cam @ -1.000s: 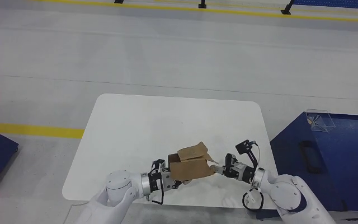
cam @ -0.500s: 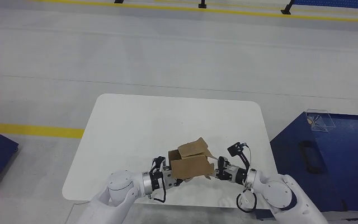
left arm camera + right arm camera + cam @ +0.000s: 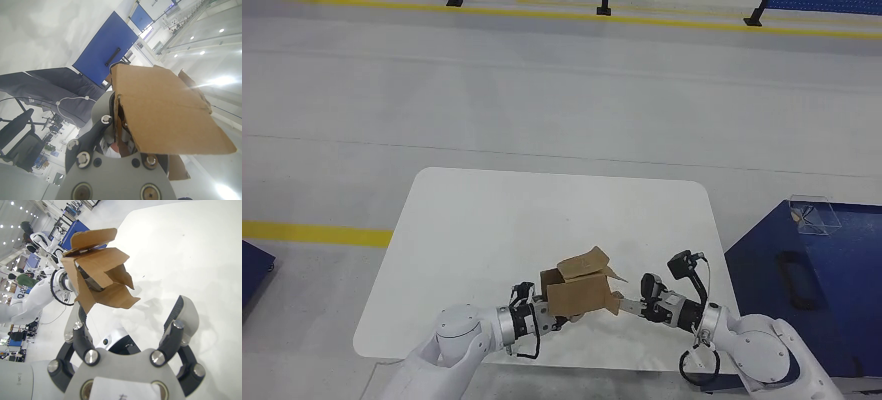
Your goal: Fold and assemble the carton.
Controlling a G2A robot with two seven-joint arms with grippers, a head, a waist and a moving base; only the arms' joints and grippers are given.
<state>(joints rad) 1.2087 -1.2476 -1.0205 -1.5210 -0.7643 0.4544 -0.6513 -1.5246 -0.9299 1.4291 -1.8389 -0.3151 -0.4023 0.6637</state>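
Carton (image 3: 582,290) is hanging just above the near edge of the white table (image 3: 492,220), between the two arms, with its flaps splaying open. The left gripper (image 3: 552,319) is clamping one side wall. The left wrist view is showing that wall's edge running down between the fingers, the right one's tip hiding behind cardboard. The right gripper (image 3: 130,313) is waiting just beside the opposite, open end, fingers spread wide and holding nothing. From it the carton is lying ahead and off to one side, so one finger pad (image 3: 82,313) is lining up with the nearest loose flap; whether they are touching I cannot tell. Being nearer those flaps, the right arm is likely making the next fold. The right wrist view is revealing the hollow inside, while the top view is giving the carton's place over the table.
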